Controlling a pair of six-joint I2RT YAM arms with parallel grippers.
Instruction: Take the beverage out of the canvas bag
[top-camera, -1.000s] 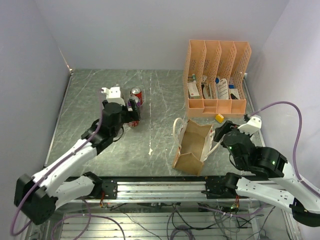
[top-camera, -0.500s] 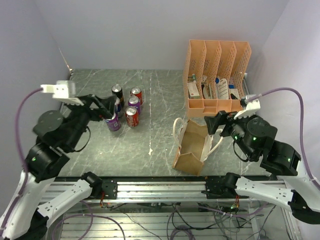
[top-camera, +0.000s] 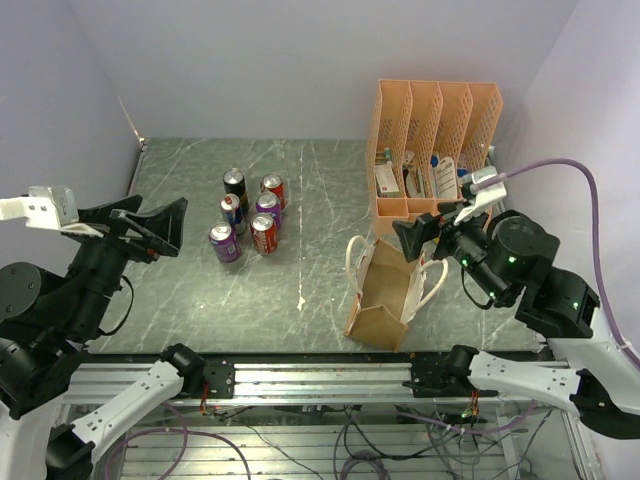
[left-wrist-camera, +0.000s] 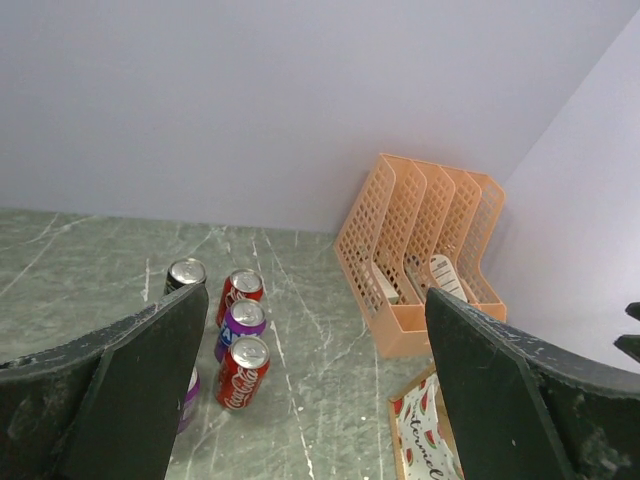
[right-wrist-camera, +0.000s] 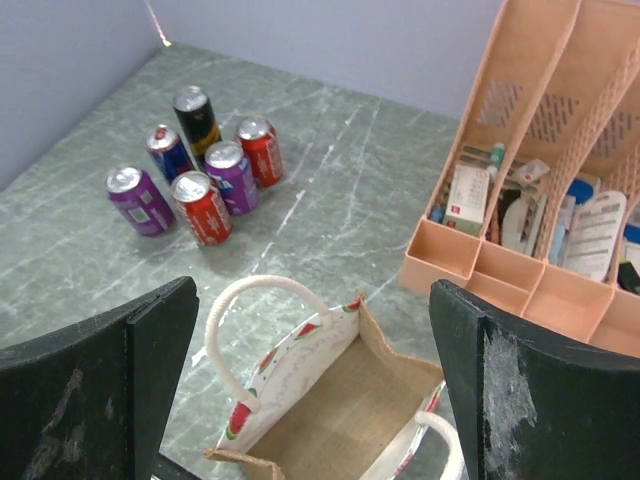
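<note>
The canvas bag (top-camera: 385, 292) stands on the grey-green marbled table (top-camera: 320, 180), right of centre and toward the near edge, with its mouth open upward. Its ends are tan-brown and its sides carry a watermelon print. A white rope handle (right-wrist-camera: 232, 325) arches over its left rim. In the right wrist view, the inside shows a plain brown bottom between watermelon-printed sides; the near part is cut off at the picture's edge.

The right gripper (top-camera: 422, 236) hangs in the air above the bag's far right corner. Its 2 fingers are spread wide with nothing between them, and it looks clear of the bag and the handles. From its own camera the bag's open mouth lies below and between the fingers.

6 beverage cans (top-camera: 267, 206) stand upright in a tight cluster on the table, outside the bag, well to its left and somewhat farther back. There is 1 black can at the far end, 2 red, 2 purple and 1 blue-and-silver.

The left gripper (top-camera: 160, 228) sits high at the left side, to the near left of the cans, also spread wide and empty. In the left wrist view the cans show low between its fingers, closer to the left one. A corner of the bag's printed side shows at the bottom edge.

A peach-orange file organizer (top-camera: 400, 120) with 4 slots stands just beyond the bag, holding papers and small packs.
</note>
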